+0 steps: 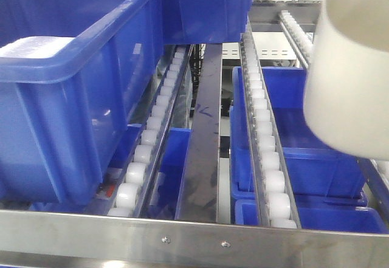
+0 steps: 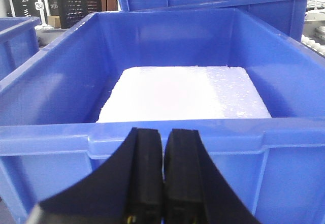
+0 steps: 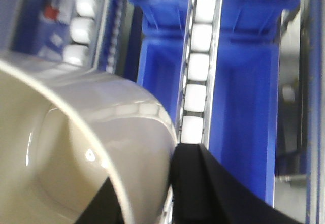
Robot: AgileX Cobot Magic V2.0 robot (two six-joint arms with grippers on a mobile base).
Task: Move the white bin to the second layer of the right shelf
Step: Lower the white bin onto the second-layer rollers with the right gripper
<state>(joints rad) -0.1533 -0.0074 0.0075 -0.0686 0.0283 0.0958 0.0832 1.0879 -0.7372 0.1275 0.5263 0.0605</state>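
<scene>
The cream-white bin [image 1: 352, 67] hangs in the air at the right of the front view, above the right shelf's roller level [image 1: 265, 140] and its flat steel front rail [image 1: 194, 237]. In the right wrist view my right gripper [image 3: 152, 183] is shut on the white bin's wall [image 3: 111, 127], one finger inside the tub and one outside, over a roller track [image 3: 198, 56]. My left gripper [image 2: 163, 148] is shut and empty, just in front of a blue crate's near wall [image 2: 162, 142].
A large blue crate [image 1: 67, 79] holding a white foam block [image 2: 188, 94] sits on the left rollers. Another blue crate [image 1: 206, 6] stands behind it. Blue crates [image 1: 304, 152] sit on the level below the right tracks. A steel divider [image 1: 203, 134] runs between the lanes.
</scene>
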